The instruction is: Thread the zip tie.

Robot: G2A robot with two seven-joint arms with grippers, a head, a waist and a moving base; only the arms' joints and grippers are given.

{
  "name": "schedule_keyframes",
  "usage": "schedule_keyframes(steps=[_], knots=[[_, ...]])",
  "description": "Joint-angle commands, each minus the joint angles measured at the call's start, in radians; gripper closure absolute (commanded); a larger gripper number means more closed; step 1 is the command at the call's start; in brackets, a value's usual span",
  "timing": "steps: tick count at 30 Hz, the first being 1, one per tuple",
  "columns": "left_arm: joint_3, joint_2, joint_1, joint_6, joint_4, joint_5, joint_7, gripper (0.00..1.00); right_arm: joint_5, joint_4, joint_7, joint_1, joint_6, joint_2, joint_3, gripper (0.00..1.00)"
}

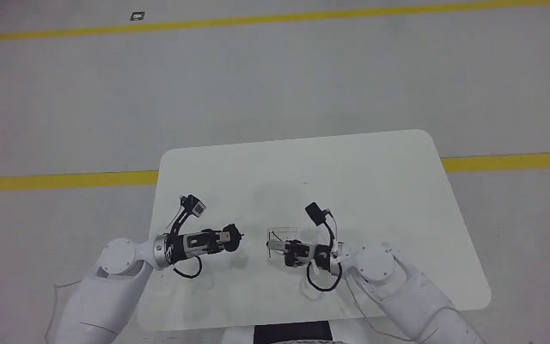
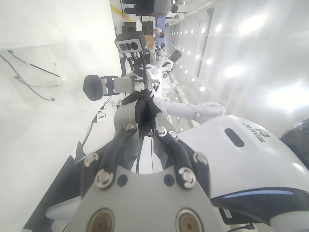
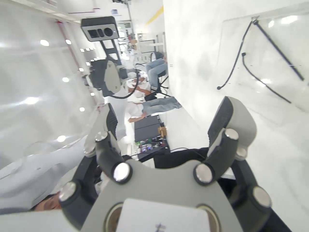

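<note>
Left hand (image 2: 144, 98) pressed together, right hand (image 3: 169, 114) spread, both over white surface (image 1: 387, 189), black zip ties (image 3: 277, 49) in clear tray (image 3: 289, 30) near right hand

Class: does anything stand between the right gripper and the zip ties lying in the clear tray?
Nothing visible does. The open right gripper hangs near the clear tray, and the black zip ties lie uncovered in it, with nothing over them.
</note>
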Motion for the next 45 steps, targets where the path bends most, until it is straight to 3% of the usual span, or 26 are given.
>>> schedule_keyframes(steps=[1, 11, 19, 24, 35, 40, 45], knots=[[0.000, 0.000, 0.000, 0.000, 0.000, 0.000, 0.000, 1.00, -0.065, -0.020, -0.002, 0.000, 0.014, 0.002, -0.008, 0.00], [0.000, 0.000, 0.000, 0.000, 0.000, 0.000, 0.000, 1.00, -0.085, -0.030, 0.000, 0.012, 0.019, 0.001, -0.015, 0.00], [0.000, 0.000, 0.000, 0.000, 0.000, 0.000, 0.000, 1.00, -0.294, -0.056, 0.137, 0.158, 0.212, -0.005, -0.089, 0.00], [0.000, 0.000, 0.000, 0.000, 0.000, 0.000, 0.000, 1.00, -0.421, -0.041, 0.232, 0.217, 0.212, -0.015, -0.135, 0.00], [0.000, 0.000, 0.000, 0.000, 0.000, 0.000, 0.000, 1.00, -0.426, -0.036, 0.232, 0.217, 0.201, -0.016, -0.141, 0.00], [0.000, 0.000, 0.000, 0.000, 0.000, 0.000, 0.000, 1.00, -0.507, -0.024, 0.304, 0.287, 0.212, -0.026, -0.174, 0.00], [0.000, 0.000, 0.000, 0.000, 0.000, 0.000, 0.000, 1.00, -0.602, 0.018, 0.411, 0.360, 0.212, -0.056, -0.218, 0.00]])
